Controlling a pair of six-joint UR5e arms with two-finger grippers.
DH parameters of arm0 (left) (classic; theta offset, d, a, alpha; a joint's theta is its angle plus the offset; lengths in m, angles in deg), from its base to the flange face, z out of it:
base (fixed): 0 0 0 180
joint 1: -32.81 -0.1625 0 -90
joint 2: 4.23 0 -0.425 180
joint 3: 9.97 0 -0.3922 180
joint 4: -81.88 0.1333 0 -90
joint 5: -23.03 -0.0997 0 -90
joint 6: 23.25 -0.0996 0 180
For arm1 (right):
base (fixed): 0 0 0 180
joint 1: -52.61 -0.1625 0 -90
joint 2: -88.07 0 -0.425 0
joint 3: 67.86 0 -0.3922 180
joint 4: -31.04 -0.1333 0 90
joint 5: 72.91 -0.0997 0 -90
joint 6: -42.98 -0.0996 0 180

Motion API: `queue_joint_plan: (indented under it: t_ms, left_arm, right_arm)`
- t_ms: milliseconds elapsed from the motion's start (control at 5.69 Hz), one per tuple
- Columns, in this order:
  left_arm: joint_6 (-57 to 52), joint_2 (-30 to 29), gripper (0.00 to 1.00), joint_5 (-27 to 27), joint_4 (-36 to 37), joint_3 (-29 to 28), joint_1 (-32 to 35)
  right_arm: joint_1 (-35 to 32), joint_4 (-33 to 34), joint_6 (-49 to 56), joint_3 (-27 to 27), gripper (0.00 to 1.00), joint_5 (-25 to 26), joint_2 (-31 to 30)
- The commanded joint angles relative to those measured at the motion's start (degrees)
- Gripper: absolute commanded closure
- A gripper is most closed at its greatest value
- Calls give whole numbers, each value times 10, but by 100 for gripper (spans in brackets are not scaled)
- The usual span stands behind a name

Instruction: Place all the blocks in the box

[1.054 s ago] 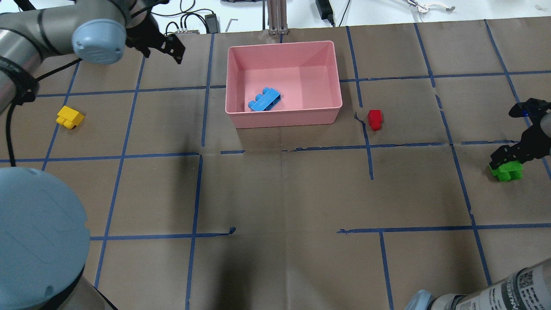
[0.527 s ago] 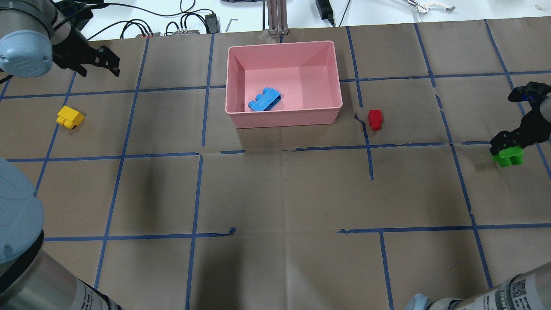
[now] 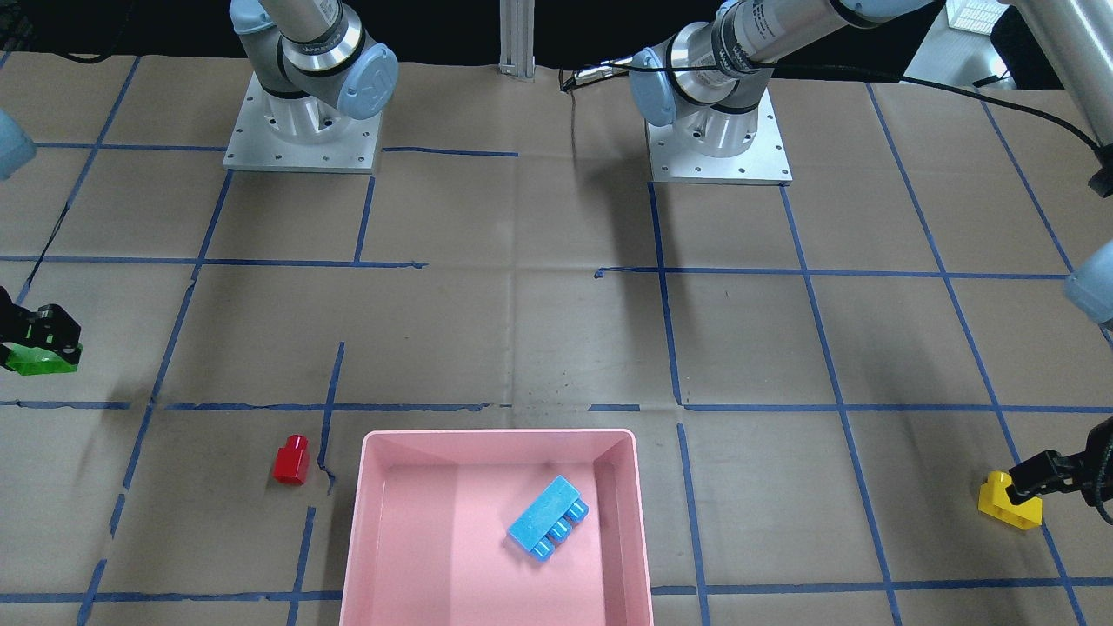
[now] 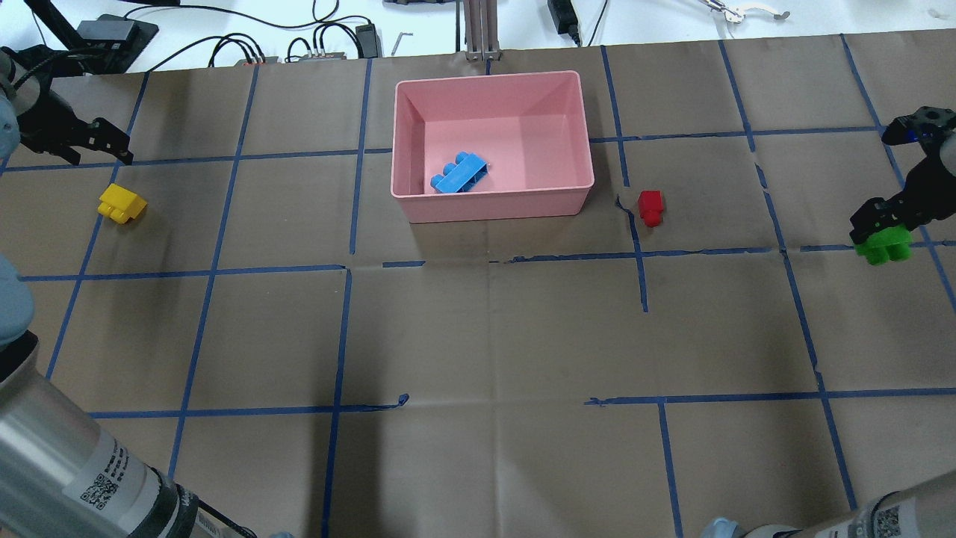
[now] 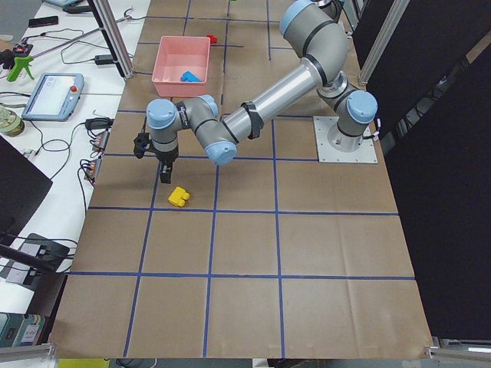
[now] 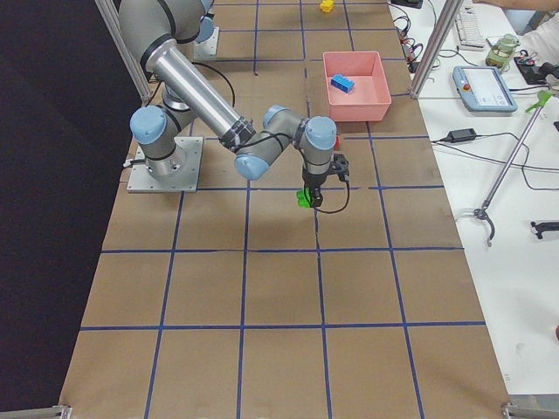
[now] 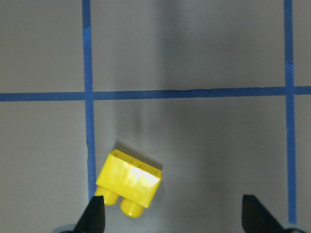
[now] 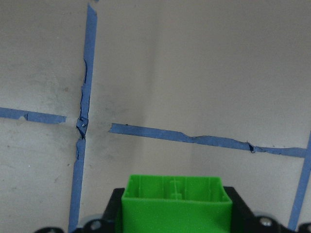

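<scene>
The box (image 4: pixel 493 208) is a smooth pink plastic tray with sloped walls and a rounded rim, and the three-stud light-blue brick (image 4: pixel 459 173) lies inside it on its side. It stands on the counter (image 4: pixel 493 336), which is covered with brown paper and blue tape lines, and the small red brick (image 4: pixel 650 205) lies near it. The right hand (image 4: pixel 881 218) is closed around the studded green brick (image 4: pixel 883 246), well apart from the box, while the left hand (image 7: pixel 175 216) is open above the two-stud yellow brick (image 7: pixel 130 178), which lies close to one finger.
</scene>
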Motion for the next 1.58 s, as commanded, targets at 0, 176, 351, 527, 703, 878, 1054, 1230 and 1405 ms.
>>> queue_joint_plan:
  t_ms: [0, 176, 351, 527, 703, 878, 1054, 1230, 1405]
  left_arm:
    - [-243, -10, 3, -2, 7, 10, -3]
    - [-430, -9, 3, -2, 15, 30, -15]
    - [-547, 0, 2, 4, 18, 60, -41]
    - [-632, 0, 2, 4, 20, 65, -48]
    - [-670, -5, 2, 5, 27, 52, -48]
    - [-675, -15, 2, 24, 76, 51, -48]
    - [-737, -27, 1, 28, 87, 51, -47]
    - [-777, -27, 1, 61, 106, 57, -47]
    - [-790, -28, 1, 72, 106, 58, -47]
  right_arm:
    - [0, 0, 0, 0, 49, 0, 0]
    - [0, 0, 0, 0, 49, 0, 0]
    - [0, 0, 0, 0, 49, 0, 0]
    - [0, 0, 0, 0, 49, 0, 0]
    - [0, 0, 0, 0, 49, 0, 0]
    - [0, 0, 0, 0, 49, 0, 0]
    - [0, 0, 0, 0, 49, 0, 0]
    - [0, 0, 0, 0, 49, 0, 0]
    - [0, 0, 0, 0, 49, 0, 0]
